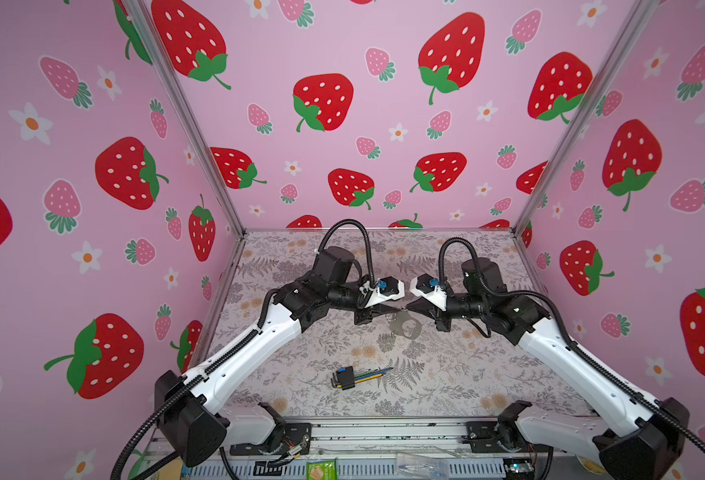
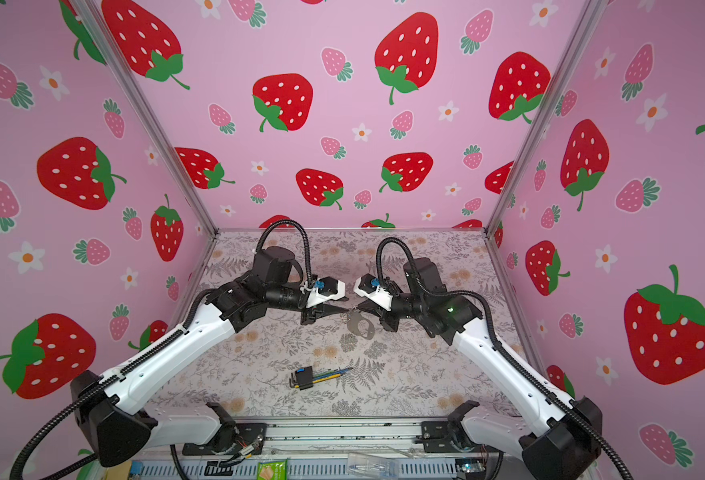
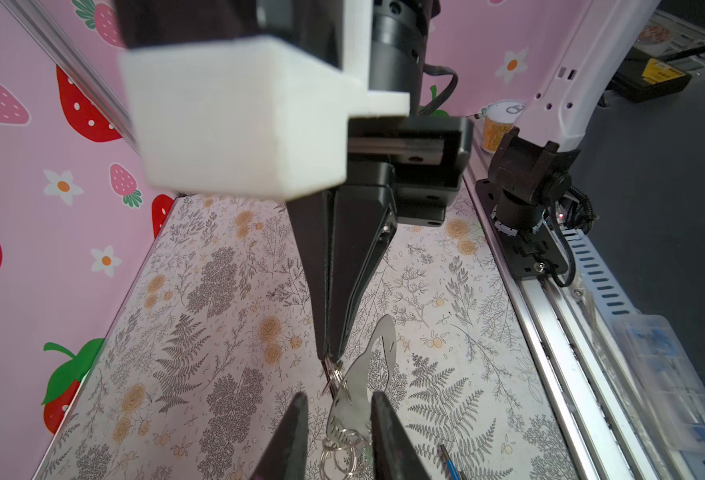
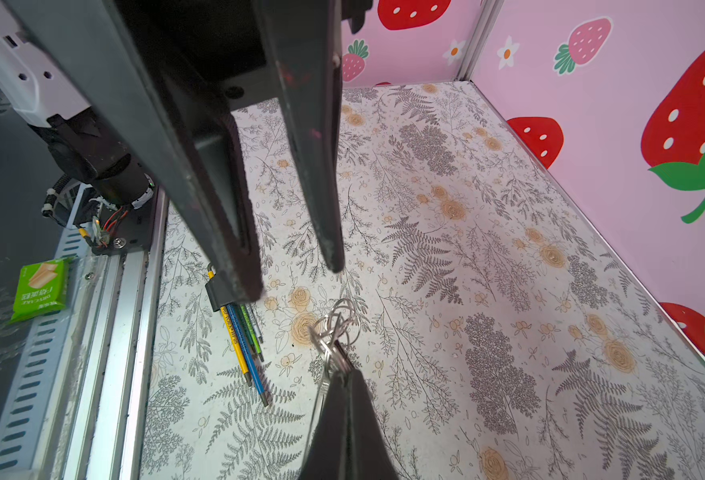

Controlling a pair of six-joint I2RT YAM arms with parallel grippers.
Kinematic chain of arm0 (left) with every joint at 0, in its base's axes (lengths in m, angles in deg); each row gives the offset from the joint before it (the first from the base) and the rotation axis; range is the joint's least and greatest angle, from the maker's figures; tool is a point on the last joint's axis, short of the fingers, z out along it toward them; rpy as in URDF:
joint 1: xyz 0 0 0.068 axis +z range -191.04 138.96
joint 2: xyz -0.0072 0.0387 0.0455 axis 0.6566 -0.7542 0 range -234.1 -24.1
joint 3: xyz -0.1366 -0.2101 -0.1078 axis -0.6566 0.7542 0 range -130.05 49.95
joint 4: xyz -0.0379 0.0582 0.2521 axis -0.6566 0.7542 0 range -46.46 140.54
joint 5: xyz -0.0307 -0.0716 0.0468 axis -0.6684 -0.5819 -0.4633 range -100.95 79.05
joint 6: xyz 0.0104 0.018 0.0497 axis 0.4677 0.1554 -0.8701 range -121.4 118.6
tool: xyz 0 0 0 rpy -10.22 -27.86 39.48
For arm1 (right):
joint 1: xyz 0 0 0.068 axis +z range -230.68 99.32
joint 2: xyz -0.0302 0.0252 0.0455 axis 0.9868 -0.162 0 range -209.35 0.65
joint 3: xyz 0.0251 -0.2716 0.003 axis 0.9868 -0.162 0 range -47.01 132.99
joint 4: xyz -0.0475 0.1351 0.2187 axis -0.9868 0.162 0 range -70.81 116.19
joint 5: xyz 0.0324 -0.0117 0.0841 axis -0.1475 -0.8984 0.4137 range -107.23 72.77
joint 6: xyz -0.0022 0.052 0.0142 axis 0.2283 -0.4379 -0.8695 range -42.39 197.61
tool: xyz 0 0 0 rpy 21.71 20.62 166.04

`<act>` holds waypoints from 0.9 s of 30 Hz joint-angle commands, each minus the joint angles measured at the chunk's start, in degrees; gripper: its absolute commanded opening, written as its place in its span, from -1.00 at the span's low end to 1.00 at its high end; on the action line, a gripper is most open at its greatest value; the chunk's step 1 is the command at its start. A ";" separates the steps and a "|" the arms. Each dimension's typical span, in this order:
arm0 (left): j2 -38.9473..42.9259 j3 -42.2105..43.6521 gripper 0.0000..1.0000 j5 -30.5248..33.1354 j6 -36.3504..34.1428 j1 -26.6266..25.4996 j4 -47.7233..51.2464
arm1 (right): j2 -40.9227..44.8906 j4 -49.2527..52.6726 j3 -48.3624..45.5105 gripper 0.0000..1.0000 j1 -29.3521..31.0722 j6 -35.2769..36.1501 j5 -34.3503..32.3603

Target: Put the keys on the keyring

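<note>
- right gripper (image 3: 330,353) clenched on the silver rings of the keyring (image 1: 405,326); its flat grey tag hangs over the middle of the table (image 1: 446,374)
- left gripper (image 3: 339,397) released, jaws apart, straddling the tag
- hex wrenches (image 1: 350,377) nearer the front edge, well apart
- walls (image 1: 201,174) well apart from both grippers

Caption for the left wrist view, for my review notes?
Shut right gripper dangles the keyring by a ring; open left gripper frames it above the floral table.

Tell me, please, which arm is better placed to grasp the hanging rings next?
The left. The left gripper is open, and in its wrist view its fingers flank the ring bunch, so it likely only needs to close. The right gripper is shut on a ring, holding the bunch up.
</note>
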 commanded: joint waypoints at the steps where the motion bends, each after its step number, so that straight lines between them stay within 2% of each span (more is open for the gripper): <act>1: 0.00 0.42 -0.39 -0.56 3.97 -0.58 -1.71 | -0.21 -1.39 0.31 -1.00 -0.23 -0.78 1.10; 11: -1.40 1.03 -0.41 3.22 6.35 -2.17 -2.95 | -0.50 -1.64 0.19 -1.00 -0.18 -1.01 1.14; 17: -2.66 -0.40 -0.55 4.52 6.15 -2.26 -2.11 | -0.60 -1.64 0.24 -1.00 -0.14 -1.14 1.26; 22: -3.10 -0.98 -0.59 5.52 5.82 -2.36 -1.45 | -0.58 -1.64 0.29 -1.00 -0.14 -1.02 1.24; 27: -3.25 -1.29 -0.78 5.35 5.62 -2.36 -1.73 | -0.62 -1.74 0.28 -1.00 -0.14 -0.85 1.33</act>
